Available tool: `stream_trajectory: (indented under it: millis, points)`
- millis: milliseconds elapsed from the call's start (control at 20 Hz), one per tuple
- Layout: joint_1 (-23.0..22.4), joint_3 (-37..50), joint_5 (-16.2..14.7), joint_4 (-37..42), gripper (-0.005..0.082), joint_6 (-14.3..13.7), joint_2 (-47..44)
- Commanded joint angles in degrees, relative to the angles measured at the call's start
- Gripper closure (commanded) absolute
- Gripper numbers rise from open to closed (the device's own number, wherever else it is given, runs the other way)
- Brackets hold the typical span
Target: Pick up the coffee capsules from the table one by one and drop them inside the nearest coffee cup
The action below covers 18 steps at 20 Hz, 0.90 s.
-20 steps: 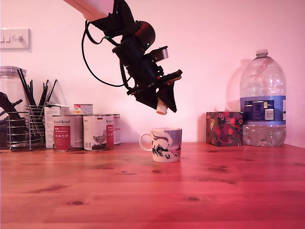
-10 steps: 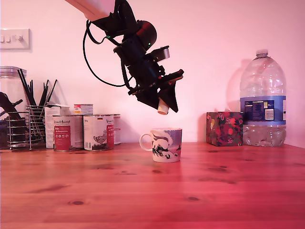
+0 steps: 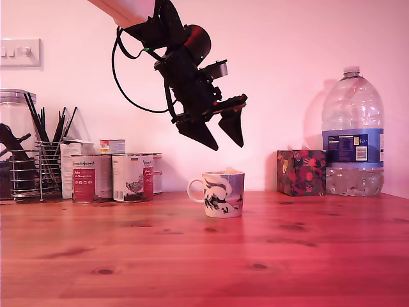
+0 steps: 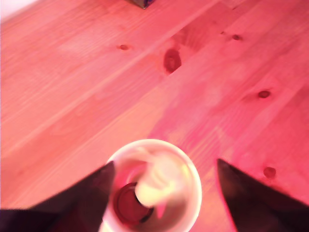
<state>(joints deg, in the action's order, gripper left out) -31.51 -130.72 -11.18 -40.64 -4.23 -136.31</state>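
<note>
The black gripper (image 3: 220,133) hangs wide open and empty; directly below, a cream-white tapered capsule (image 4: 157,186) drops into the white illustrated mug (image 3: 223,194). Next, probably seek another capsule.

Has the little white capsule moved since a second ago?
Yes. It dropped from the open gripper down into the cup, which stands unmoved; its top shows at the rim, capsule.

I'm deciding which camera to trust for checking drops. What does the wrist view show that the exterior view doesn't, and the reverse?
Only the wrist view looks into the coffee cup: a blurred cream capsule sits inside.

Only the exterior view shows the surroundings: tin cans, a water bottle, a patterned box, and the mug's handle and illustration.

Both show the open gripper above the cup, its fingers empty, and the table.
</note>
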Motion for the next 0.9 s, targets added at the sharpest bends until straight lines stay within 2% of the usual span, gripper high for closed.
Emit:
stream_trajectory:
  millis: [0, 100, 200, 250, 400, 450, 850]
  points:
    - [-0.3, -0.7, 0.1, 0.5, 0.0048, -0.2, -3.0]
    - [-0.3, -0.7, 0.3, 0.6, 0.0088, -0.3, -3.0]
    - [-0.3, -0.7, 0.8, 1.9, 0.0188, -0.3, -3.0]
    - [-0.3, -0.7, 0.8, 2.6, 0.0273, 0.1, -3.0]
    - [-0.3, -0.7, 0.9, 4.6, 0.0712, 0.1, -3.0]
    - [-0.3, -0.7, 0.9, 5.4, 0.0801, 0.1, -3.0]
    - [0.0, -0.7, 0.7, 6.7, 0.0785, -0.3, 1.8]
